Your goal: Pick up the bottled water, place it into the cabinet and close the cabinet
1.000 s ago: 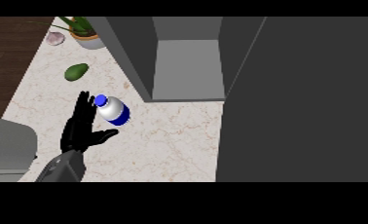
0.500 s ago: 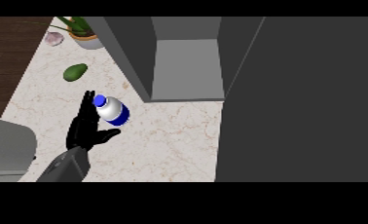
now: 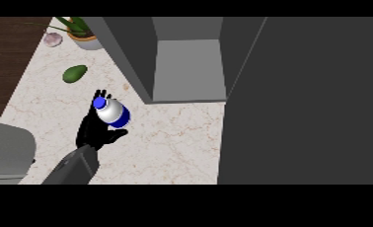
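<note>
Compared with a second ago, the left hand [image 3: 97,131] has slid in closer to the bottled water [image 3: 112,112], so the bottle now sits right against the palm instead of just to the right of the fingers. Bottle itself has barely shifted, maybe a hair toward 7 o'clock.

Fingers [image 3: 102,94] are pretty much straight, poking up toward 12 o'clock behind the blue cap, with the thumb sticking out at about 4 o'clock under the bottle. Can't tell if anything is actually wrapped round it yet.

Bottled water is on the marble desk [image 3: 175,142], at roughly 8 o'clock from the open cabinet [image 3: 188,70], near it but not inside. An avocado [image 3: 74,73] lies at 11 o'clock from the bottle, and a potted plant [image 3: 82,36] sits further up at 12 o'clock by the cabinet's side wall.
</note>
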Tool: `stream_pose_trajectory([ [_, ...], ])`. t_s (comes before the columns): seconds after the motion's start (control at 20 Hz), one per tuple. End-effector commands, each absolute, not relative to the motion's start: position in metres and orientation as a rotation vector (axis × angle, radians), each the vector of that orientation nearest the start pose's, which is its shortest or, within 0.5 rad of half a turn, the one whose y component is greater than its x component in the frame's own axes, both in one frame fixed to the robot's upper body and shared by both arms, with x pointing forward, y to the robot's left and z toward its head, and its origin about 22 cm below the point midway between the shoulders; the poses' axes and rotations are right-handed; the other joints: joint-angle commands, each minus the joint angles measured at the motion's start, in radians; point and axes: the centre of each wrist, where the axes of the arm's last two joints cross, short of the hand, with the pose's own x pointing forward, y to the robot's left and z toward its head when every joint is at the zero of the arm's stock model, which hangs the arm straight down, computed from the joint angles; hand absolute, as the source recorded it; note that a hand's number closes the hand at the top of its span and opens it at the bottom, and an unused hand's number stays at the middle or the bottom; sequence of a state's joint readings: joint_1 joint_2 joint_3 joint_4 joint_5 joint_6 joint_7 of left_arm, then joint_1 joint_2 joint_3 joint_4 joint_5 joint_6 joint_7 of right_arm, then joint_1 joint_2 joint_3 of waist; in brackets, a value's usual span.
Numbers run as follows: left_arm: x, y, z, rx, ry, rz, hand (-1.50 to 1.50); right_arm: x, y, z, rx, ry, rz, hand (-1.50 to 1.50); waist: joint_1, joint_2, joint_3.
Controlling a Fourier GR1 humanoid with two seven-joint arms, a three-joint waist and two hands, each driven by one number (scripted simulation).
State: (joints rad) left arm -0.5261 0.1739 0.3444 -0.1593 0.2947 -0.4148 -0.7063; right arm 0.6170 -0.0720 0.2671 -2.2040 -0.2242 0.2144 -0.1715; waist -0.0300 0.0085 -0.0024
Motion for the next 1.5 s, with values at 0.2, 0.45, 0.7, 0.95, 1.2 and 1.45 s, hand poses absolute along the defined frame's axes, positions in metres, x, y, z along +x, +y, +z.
stream_pose_trajectory([
  [0.2,0.278,0.281,-0.146,-0.402,-1.473,0.381,-1.50,0.095,-0.229,0.063,0.383,-1.799,-0.025,-1.50,-0.004,0.002,-0.001],
  [0.45,0.275,0.247,-0.154,-0.419,-1.510,0.346,1.50,0.102,-0.211,0.053,0.389,-1.794,-0.048,-1.50,0.009,-0.003,0.001],
  [0.7,0.287,0.237,-0.147,-0.439,-1.504,0.392,1.50,0.111,-0.227,0.043,0.384,-1.803,-0.038,-1.50,0.004,0.000,0.000],
  [0.95,0.259,0.278,-0.159,-0.435,-1.509,0.358,1.50,0.109,-0.219,0.027,0.365,-1.803,-0.035,-1.50,0.014,-0.003,0.001],
  [1.2,0.248,0.320,-0.152,-0.425,-1.530,0.347,1.50,0.086,-0.224,0.064,0.353,-1.788,-0.034,-1.50,0.018,-0.008,0.001],
  [1.45,0.261,0.304,-0.149,-0.442,-1.574,0.385,1.50,0.103,-0.221,0.046,0.364,-1.769,-0.010,-1.50,0.014,-0.004,0.000],
])
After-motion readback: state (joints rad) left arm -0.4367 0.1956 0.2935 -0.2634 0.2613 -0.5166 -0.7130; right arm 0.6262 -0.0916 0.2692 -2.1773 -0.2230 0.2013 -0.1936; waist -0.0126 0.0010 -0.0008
